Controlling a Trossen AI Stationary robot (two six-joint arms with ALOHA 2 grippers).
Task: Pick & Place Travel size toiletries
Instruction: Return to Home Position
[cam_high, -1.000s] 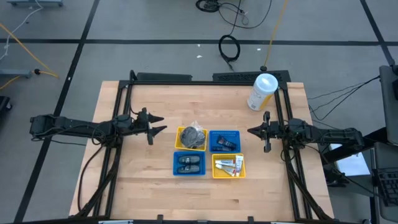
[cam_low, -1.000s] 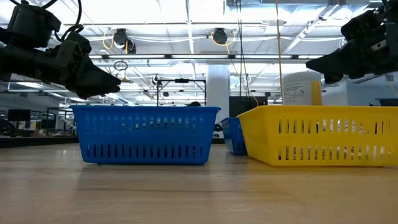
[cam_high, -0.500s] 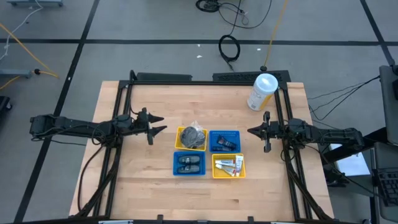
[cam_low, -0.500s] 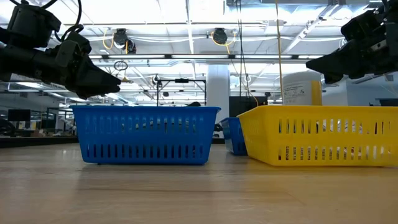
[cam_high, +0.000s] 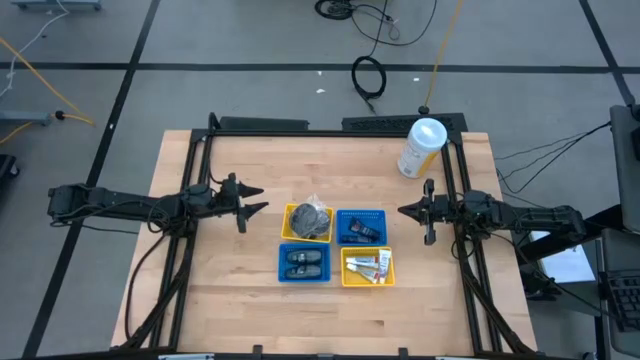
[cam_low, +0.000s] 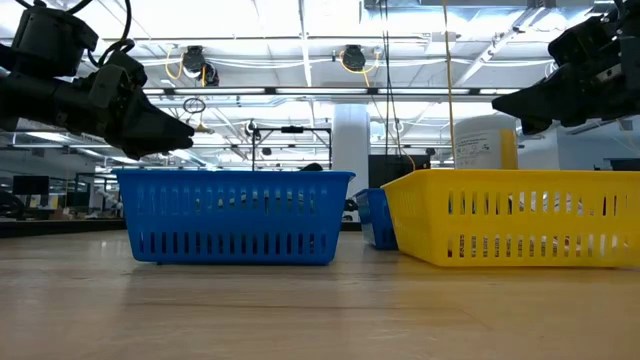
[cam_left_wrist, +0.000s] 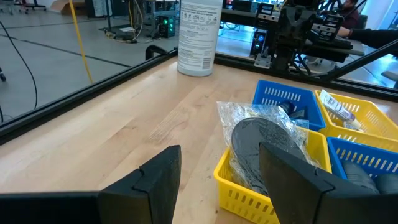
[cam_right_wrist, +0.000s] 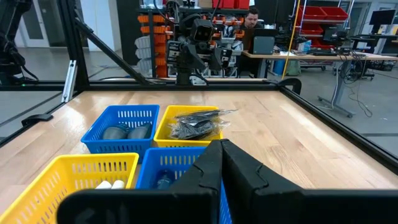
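Both arms are out at the tabletop (cam_high: 240, 290) edges, clear of the baskets.

Left gripper (cam_high: 262, 198): hovering off the wood on my left side, pointing in at the basket cluster, jaws spread, nothing between them.

Right gripper (cam_high: 402, 210): mirrored on my right side, level with the upper row of baskets, jaws pressed together, empty.

All the toiletries are in four small baskets, packed two by two mid-tabletop and touching each other. Going by the high view:
- upper yellow basket (cam_high: 285, 225), on my left: round grey packets (cam_high: 310, 217) in crinkly clear wrap, piled above the rim
- upper blue basket (cam_high: 360, 212), on my right: dark items (cam_high: 362, 232), too small to identify
- lower blue basket (cam_high: 281, 264), on my left: two dark bottles (cam_high: 304, 262) lying side by side
- lower yellow basket (cam_high: 368, 284), on my right: white tubes (cam_high: 368, 265) lying flat, with blue and red marks

No toiletries visible loose on the wood.

A white canister (cam_high: 421, 147) stands upright near the far right corner, well apart from the baskets and just beyond my right arm.
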